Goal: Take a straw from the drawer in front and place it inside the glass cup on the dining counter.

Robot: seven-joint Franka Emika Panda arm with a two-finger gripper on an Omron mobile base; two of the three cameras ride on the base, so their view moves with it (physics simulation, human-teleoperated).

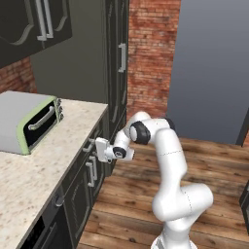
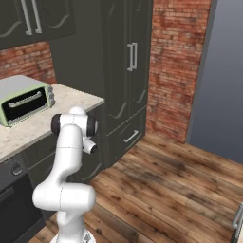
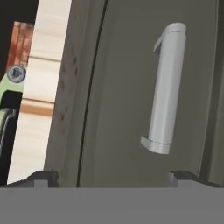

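From the left base camera I count one toaster oven [image 1: 30, 121], grey with a pale green front, sitting on the one beige speckled counter [image 1: 34, 170] along the left. My single white arm [image 1: 168, 165] bends across toward the dark cabinet fronts below that counter, and my claw [image 1: 98, 149] sits right at the drawer [image 1: 95, 135] just under the counter's edge, close by its silver bar handle [image 1: 89, 145]. Two more silver handles hang on the upper cabinet. Red brick wall and wooden plank floor behind.

From the right base camera, the same toaster oven [image 2: 24, 100] stands on the counter [image 2: 57, 111]; my elbow covers the drawer. A tall dark cabinet [image 2: 126, 76] carries two vertical handles, with one pull-out front below it.

From my hand camera, the drawer front [image 3: 131, 96] is flat, dark grey-green, very near, and its one silver handle [image 3: 167, 85] is still ahead of my two finger tips [image 3: 41, 177], nearer the right one. My claw [image 3: 113, 177] is spread wide, holding nothing.
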